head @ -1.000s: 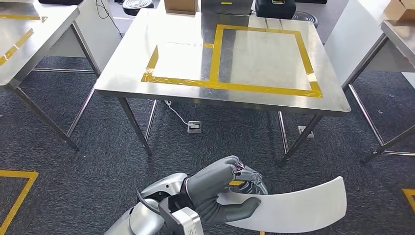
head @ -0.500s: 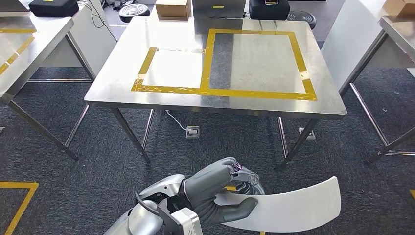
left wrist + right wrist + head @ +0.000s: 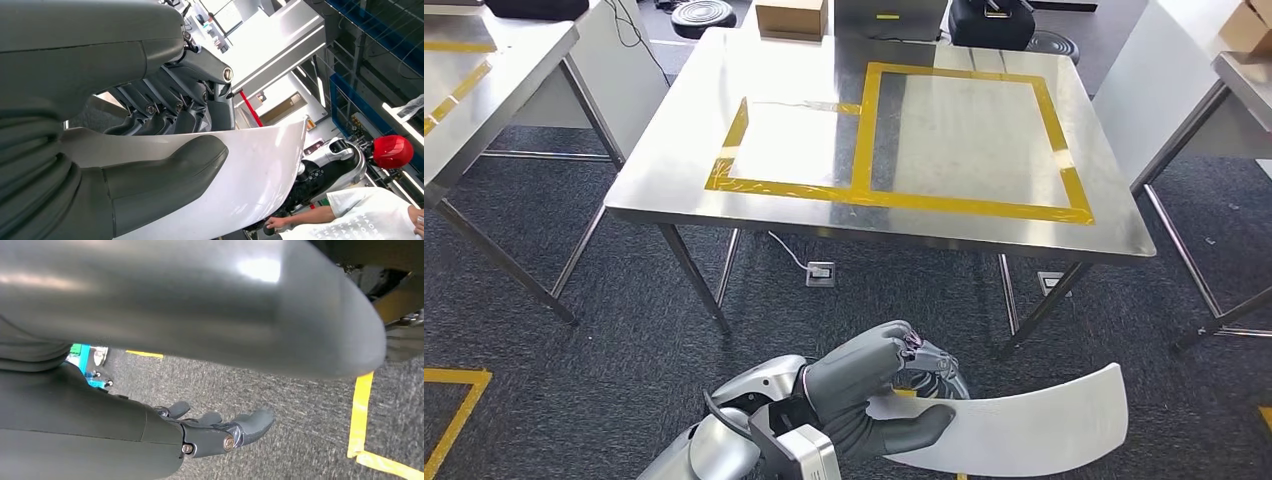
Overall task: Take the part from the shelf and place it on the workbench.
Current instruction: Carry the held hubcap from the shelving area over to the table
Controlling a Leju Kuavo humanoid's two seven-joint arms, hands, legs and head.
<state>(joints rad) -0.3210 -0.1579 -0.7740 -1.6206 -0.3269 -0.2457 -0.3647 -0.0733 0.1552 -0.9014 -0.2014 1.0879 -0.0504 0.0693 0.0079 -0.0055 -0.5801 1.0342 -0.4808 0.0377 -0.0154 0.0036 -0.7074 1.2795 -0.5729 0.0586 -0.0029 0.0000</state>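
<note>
Whole view has shifted since half a second ago: the workbench (image 3: pixel 674 160) sits a little right and lower in frame, so the camera moved. Left hand and part keep the same spot at bottom centre.

Left hand (image 3: pixel 869 390), bottom centre of head view: thumb on top, fingers (image 3: pixel 165 175) under, clamped on one end of the white curved part (image 3: pixel 1024 425). Part runs from the hand toward the lower right of the frame, held over dark carpet (image 3: pixel 574 400), apart from the workbench.

Right hand (image 3: pixel 220 432), lower centre of right wrist view: fingers extended and slightly apart, holding nothing, above the carpet.

Workbench fills upper middle of head view; yellow tape rectangles (image 3: pixel 864 190) on its steel top. Cardboard box (image 3: pixel 791 17) at its far edge. Person in a white shirt (image 3: pixel 370 217), lower right of left wrist view.
</note>
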